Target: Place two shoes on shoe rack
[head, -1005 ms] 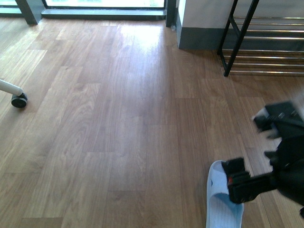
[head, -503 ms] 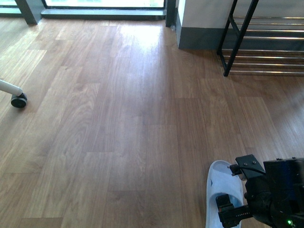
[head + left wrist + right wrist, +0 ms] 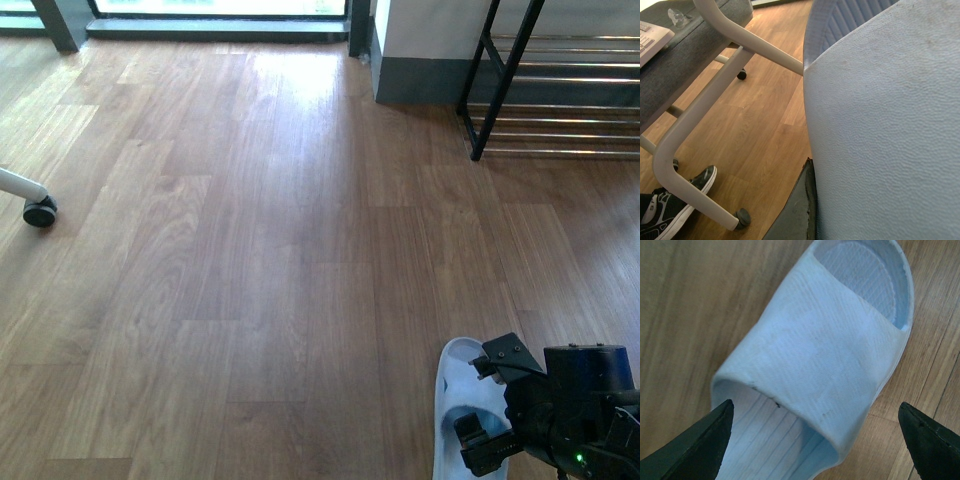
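Matt ribbed slipper [image 3: 810, 370] (rubbery), glossy wood floor [image 3: 250, 250]

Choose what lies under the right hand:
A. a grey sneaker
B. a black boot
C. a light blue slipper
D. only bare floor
C: in the right wrist view a light blue slipper lies on the floor, between the open fingertips of the right hand.
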